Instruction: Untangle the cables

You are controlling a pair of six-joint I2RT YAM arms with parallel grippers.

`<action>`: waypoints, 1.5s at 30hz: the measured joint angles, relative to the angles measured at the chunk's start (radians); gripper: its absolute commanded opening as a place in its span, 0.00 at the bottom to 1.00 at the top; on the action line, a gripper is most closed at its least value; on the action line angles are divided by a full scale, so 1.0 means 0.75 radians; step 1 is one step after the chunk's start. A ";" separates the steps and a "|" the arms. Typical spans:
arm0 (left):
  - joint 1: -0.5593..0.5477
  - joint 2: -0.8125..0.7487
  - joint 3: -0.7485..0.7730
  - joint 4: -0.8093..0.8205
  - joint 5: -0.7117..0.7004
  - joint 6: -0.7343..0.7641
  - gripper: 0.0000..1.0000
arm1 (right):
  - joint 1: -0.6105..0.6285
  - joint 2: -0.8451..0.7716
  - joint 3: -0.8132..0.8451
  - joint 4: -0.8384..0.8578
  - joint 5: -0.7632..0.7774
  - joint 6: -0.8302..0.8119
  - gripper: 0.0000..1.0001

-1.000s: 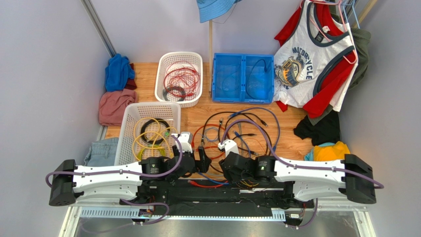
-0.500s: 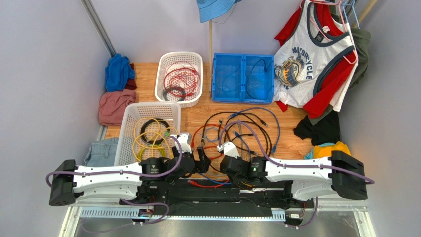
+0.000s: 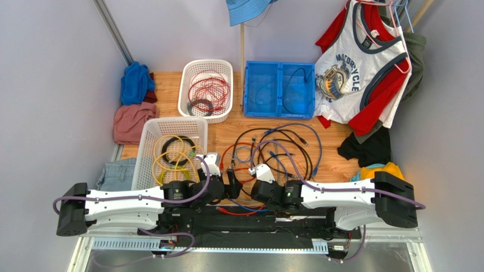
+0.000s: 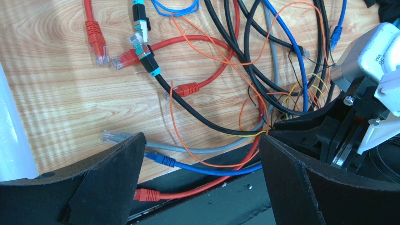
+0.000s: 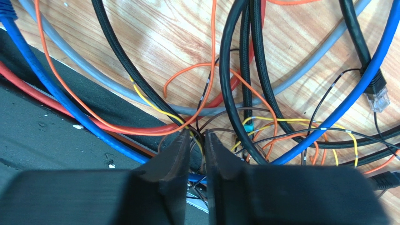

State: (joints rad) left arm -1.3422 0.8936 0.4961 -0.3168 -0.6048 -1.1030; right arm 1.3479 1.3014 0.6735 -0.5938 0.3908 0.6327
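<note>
At the near edge, a black mat (image 5: 42, 140) is crossed by a red and a blue cord. These are strays from the cables (image 3: 271, 152), whose knotted heap is spread on the wooden surface (image 3: 224, 129) just ahead of the two arms, more towards the right one.

The left pincer (image 4: 201, 138) is held wide open over the heap's left fringe. Nothing is gripped by it, and red, blue and grey plug ends are seen lying loose on the wood below and between its fingers.

The right pincer (image 5: 198, 140) is lowered into the near part of the tangle and is drawn almost together, with only a narrow slit left. Thin brown, black and yellow strands are led into that slit, but whether they are actually pinched cannot be told. Just beyond its tips, thick black cords, a blue one, a grey one and fine orange wire are crossed over one another.

Left of the heap a white basket (image 3: 173, 120) is set, with yellow and black coils laid in it. Farther back, a second white basket (image 3: 207, 62) is filled with red cord. Beside it a blue crate (image 3: 278, 115) is placed, with a black cord seen in its right compartment. A pink cloth (image 3: 128, 122) is heaped at the far left, and a white printed vest (image 3: 363, 68) is hung at the far right.
</note>
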 measured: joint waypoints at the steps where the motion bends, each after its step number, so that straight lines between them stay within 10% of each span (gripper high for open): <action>1: 0.000 -0.003 0.000 -0.001 -0.001 0.000 0.99 | 0.000 0.000 0.002 -0.001 0.000 0.000 0.24; 6: 0.000 -0.007 0.000 -0.002 -0.004 -0.001 0.99 | 0.000 0.017 0.004 0.001 0.001 0.002 0.00; 27: 0.000 -0.338 -0.046 -0.106 -0.165 -0.028 0.99 | -0.094 -0.431 0.608 0.026 0.120 -0.300 0.00; 37: 0.000 -0.387 -0.046 -0.137 -0.244 -0.017 0.99 | -0.371 -0.450 0.517 0.064 0.109 -0.350 0.00; 41: 0.000 -0.348 -0.046 -0.137 -0.243 -0.018 0.99 | -0.652 -0.478 0.298 0.069 0.059 -0.289 0.36; 45: 0.000 -0.307 -0.046 -0.136 -0.239 -0.017 0.99 | -0.804 -0.430 0.147 0.035 -0.012 -0.247 0.48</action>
State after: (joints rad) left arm -1.3422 0.6636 0.4614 -0.4187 -0.7841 -1.1160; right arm 0.7448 0.9791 0.7837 -0.5674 0.3817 0.4473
